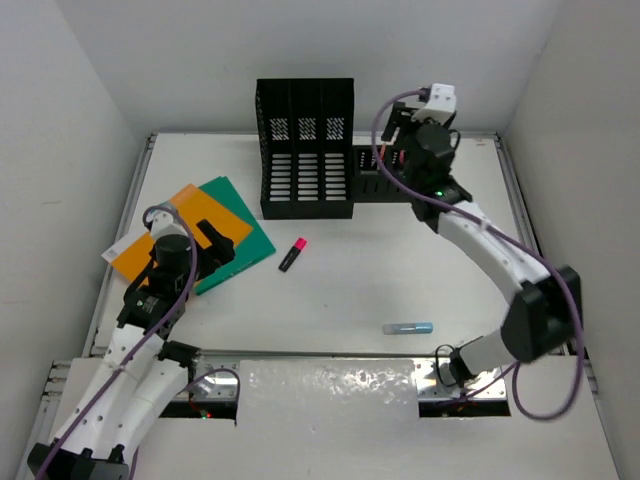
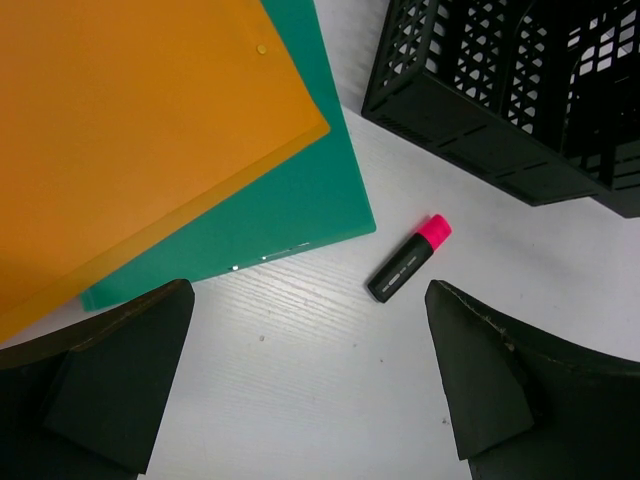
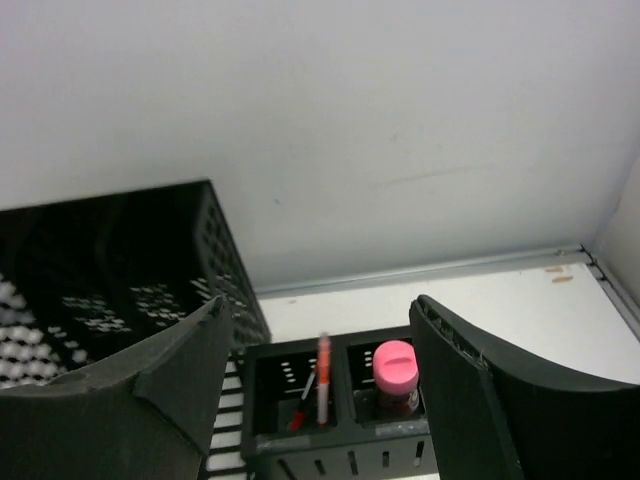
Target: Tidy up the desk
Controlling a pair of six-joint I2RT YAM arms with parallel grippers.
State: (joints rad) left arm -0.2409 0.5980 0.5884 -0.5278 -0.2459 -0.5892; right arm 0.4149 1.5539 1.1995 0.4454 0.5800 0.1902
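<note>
The white counter [image 1: 400,260] fills the view from the arm bases to the back wall, with thin rails along its edges. Nearest, toward the right, a blue-capped tube [image 1: 408,328] lies on its side. On the left, the left hand [image 2: 308,300] hovers above the counter with its fingers wide apart and nothing between them. Just beyond it a black marker [image 2: 408,258] with a pink cap lies flat, apart from everything else. To the marker's left an orange folder [image 2: 130,130] lies on top of a green folder [image 2: 320,190], both flat and skewed. Further back stands a black three-slot file holder [image 1: 305,150], upright. A low black tray [image 3: 340,385] sits touching its right side, holding a thin pen [image 3: 322,380] in one compartment and a pink-capped item [image 3: 395,365] in the next. The right hand [image 3: 318,310] hangs above that tray, fingers spread, gripping nothing.
</note>
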